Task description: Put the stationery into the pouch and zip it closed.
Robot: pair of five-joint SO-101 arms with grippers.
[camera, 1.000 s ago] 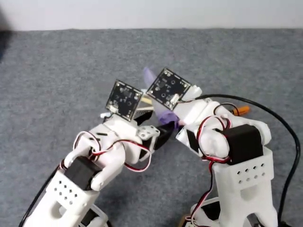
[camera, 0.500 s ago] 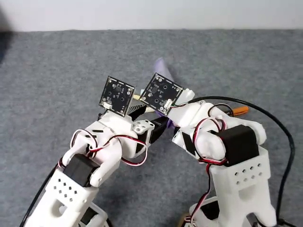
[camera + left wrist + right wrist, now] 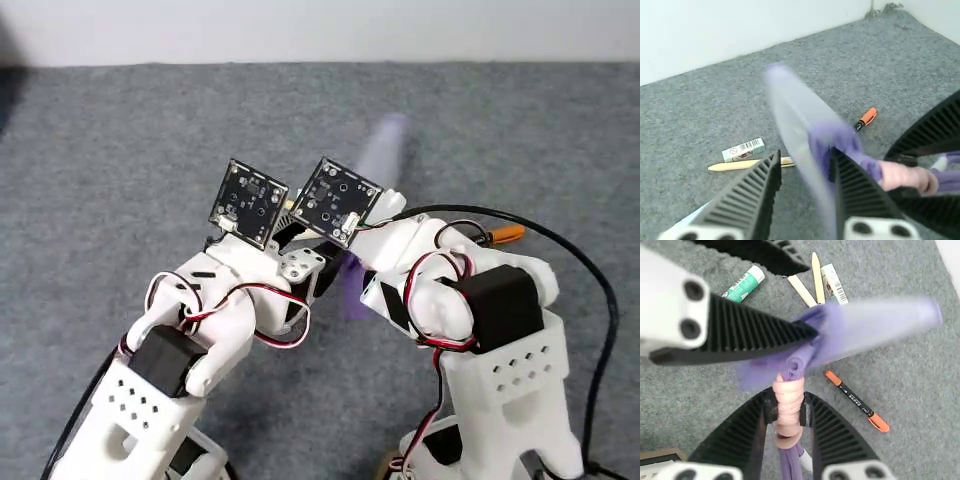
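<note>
Pouch (image 3: 875,325) gripped at its pink end by right hand (image 3: 788,401); left hand (image 3: 805,159) open around it; marker (image 3: 856,400) lies outside on open tabletop (image 3: 120,150)

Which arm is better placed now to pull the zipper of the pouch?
Right, probably. The right gripper is shut on the pink zipper pull, while the left gripper sits at the purple pouch's cloth, suited to bracing it.

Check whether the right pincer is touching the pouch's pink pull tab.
Touching. The right wrist view shows the right pincer clamped on the pink pull tab, pressing it from both sides.
</note>
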